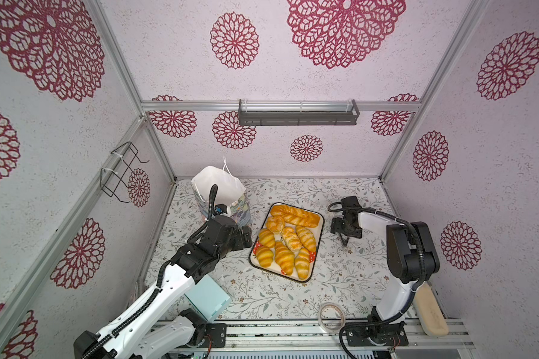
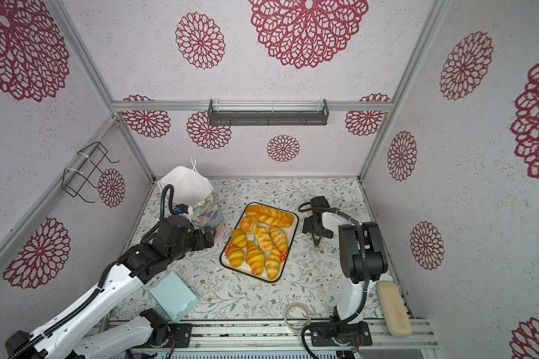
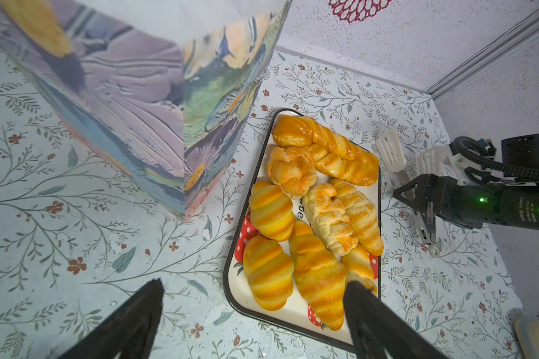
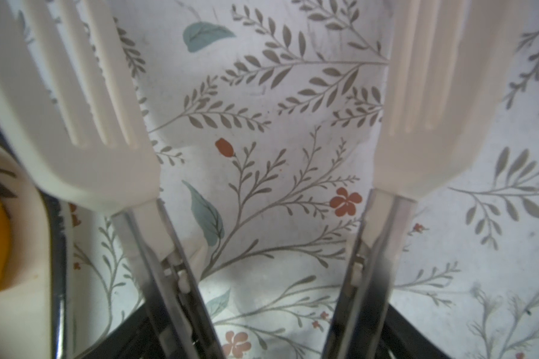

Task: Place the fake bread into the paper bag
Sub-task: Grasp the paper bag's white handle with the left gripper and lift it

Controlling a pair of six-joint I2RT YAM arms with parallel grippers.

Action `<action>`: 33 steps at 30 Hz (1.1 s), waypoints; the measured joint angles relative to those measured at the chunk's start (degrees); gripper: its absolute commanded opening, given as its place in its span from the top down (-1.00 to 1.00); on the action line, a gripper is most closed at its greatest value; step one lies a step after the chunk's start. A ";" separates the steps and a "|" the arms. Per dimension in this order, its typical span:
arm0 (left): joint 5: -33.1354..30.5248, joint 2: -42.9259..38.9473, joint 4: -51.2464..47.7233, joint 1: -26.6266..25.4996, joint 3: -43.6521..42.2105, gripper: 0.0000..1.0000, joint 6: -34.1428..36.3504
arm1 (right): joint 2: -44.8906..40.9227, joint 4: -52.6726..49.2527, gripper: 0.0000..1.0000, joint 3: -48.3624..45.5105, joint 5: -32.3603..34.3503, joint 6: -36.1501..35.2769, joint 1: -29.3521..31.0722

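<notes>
Left fingers are gaping wide, holding nothing, between the upright paper bag and the tray, where the fake bread is lying. Right fingers are clamping white tongs, blades apart, over bare counter just beside the tray's right side.

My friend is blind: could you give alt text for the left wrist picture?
A tray of golden fake bread sits beside a flowery paper bag. The left gripper hangs open nearby; the right gripper holds white tongs.
</notes>
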 measured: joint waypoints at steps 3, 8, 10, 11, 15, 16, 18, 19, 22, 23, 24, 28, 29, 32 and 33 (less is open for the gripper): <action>-1.14 -0.02 -1.70 0.00 2.49 -0.91 0.02 | 0.66 0.11 -0.70 0.04 -0.02 0.02 0.00; -2.80 -0.79 -3.41 0.00 5.62 -0.92 0.17 | 0.76 0.31 -0.62 0.13 -0.02 0.04 0.00; -3.28 -1.38 -4.17 0.02 6.54 -0.92 0.35 | 0.76 0.37 -0.58 0.13 -0.04 0.07 0.00; -3.50 -1.62 -4.66 0.04 7.06 -0.92 0.48 | 0.76 0.44 -0.55 0.13 -0.04 0.04 0.00; -4.37 -2.25 -6.21 0.50 8.68 -0.92 0.98 | 0.76 0.46 -0.45 0.13 -0.04 0.02 0.00; -4.46 -2.27 -6.60 0.63 9.07 -0.93 1.11 | 0.76 0.48 -0.43 0.13 -0.02 0.04 0.00; -4.57 -2.27 -7.21 0.94 9.86 -0.94 1.33 | 0.76 0.48 -0.37 0.13 0.00 0.04 0.00; -4.59 -2.27 -7.76 1.09 10.34 -0.95 1.55 | 0.76 0.48 -0.36 0.13 0.02 0.02 0.00; -4.66 -2.27 -8.94 1.68 11.67 -1.00 2.03 | 0.74 0.48 -0.34 0.13 0.11 0.04 0.00; -4.66 -2.27 -9.29 1.95 12.15 -0.99 2.21 | 0.70 0.48 -0.31 0.13 0.13 0.04 0.00; -4.70 -2.27 -9.70 2.34 12.74 -0.99 2.45 | 0.66 0.46 -0.30 0.11 0.15 0.04 0.00; -4.74 -2.27 -11.89 4.52 15.17 -1.00 3.48 | 0.00 0.22 -0.24 -0.11 0.20 0.04 0.00; -4.74 -2.27 -12.50 5.31 15.85 -1.00 3.78 | -0.42 0.07 -0.20 -0.15 0.22 0.04 0.00; -4.76 -2.71 -13.77 7.72 17.09 -0.98 4.83 | -2.16 -0.22 -0.10 -0.15 0.28 0.11 0.00; -4.76 -2.95 -14.36 8.50 17.49 -0.96 5.11 | -2.78 -0.24 -0.08 -0.15 0.35 0.11 0.00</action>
